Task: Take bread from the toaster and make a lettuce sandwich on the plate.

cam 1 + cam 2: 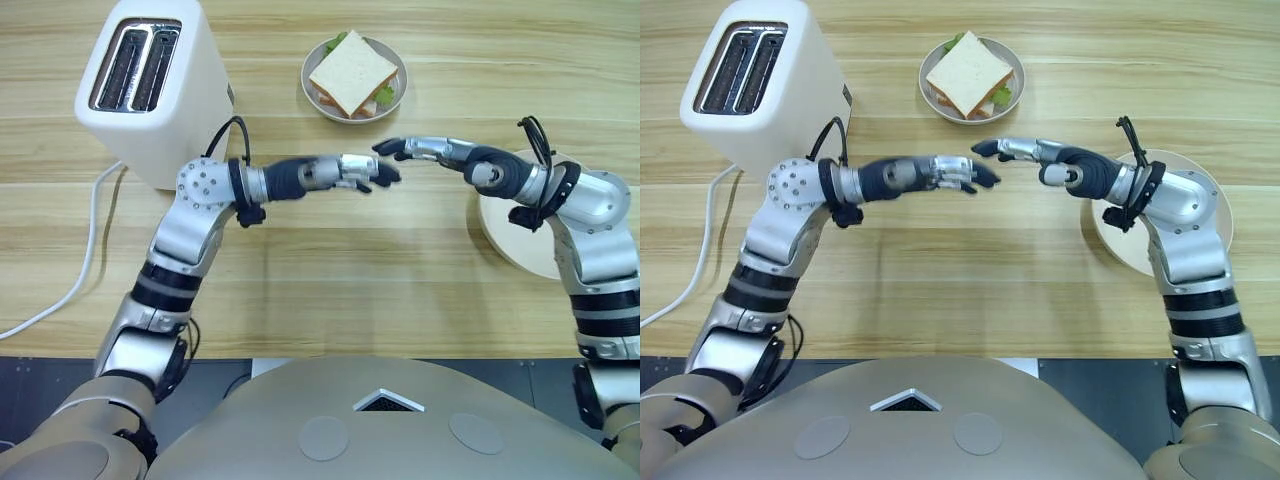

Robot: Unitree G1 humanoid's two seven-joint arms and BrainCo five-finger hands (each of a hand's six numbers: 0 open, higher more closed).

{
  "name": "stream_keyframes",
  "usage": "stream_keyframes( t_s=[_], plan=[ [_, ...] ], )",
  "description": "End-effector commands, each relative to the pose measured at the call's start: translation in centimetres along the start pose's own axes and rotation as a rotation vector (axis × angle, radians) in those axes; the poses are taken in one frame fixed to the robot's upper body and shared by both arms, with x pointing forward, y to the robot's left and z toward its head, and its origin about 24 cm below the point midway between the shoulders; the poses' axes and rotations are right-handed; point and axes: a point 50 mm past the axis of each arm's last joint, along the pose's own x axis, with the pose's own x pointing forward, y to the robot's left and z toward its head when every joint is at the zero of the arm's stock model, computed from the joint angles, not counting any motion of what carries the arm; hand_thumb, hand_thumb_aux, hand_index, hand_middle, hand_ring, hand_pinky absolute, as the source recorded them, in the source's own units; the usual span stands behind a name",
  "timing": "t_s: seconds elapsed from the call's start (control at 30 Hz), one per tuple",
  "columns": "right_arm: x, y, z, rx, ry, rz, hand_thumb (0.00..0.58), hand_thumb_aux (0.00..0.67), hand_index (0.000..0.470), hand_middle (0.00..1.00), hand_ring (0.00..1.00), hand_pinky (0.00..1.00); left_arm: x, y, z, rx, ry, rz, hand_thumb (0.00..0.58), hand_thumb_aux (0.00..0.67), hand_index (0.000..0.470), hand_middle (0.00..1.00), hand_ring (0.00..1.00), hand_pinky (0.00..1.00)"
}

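Where 12 o'clock marks the far side of the wooden table [380, 280], listed as follows.

Toaster [150, 85]: white, upright, at 10 o'clock. Two top slots side by side, long axis tilted slightly, from 1 o'clock down to 7 o'clock. White cord [88, 250] trailing from its base toward 8 o'clock.

Plate [310, 80]: small, round, grey, at 12 o'clock, well apart from the toaster.

Sandwich [352, 72]: on the plate, lying flat. Top slice square, so no clear long axis; set as a diamond, with one corner toward 12 o'clock and the opposite one toward 6 o'clock. Lettuce [337, 42] peeping green from under the slice at the 11 o'clock edge.

Left hand [355, 172]: just short of centre, at 6 o'clock from the plate, pointing toward 3 o'clock. Fingers stretched out, nothing in the grasp.

Right hand [420, 150]: pointing toward 9 o'clock, fingers likewise extended, holding nothing. Fingertips of the two hands close together, almost meeting, above bare wood.

Pale round disc [515, 245]: at 3 o'clock, partly beneath the right forearm.
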Motion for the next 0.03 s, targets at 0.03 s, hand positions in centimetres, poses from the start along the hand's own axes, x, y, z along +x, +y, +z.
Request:
stream_keyframes(
  t_s=[0.03],
  plan=[
    [4.35, -1.49, -2.96, 0.107, 0.019, -0.248, 0.0, 0.0, 0.0, 0.0, 0.0, 0.0, 0.89, 4.32, -1.52, -0.04, -0.088, 0.319, 0.0, 0.0, 0.0, 0.0, 0.0, 0.0]
  ],
)
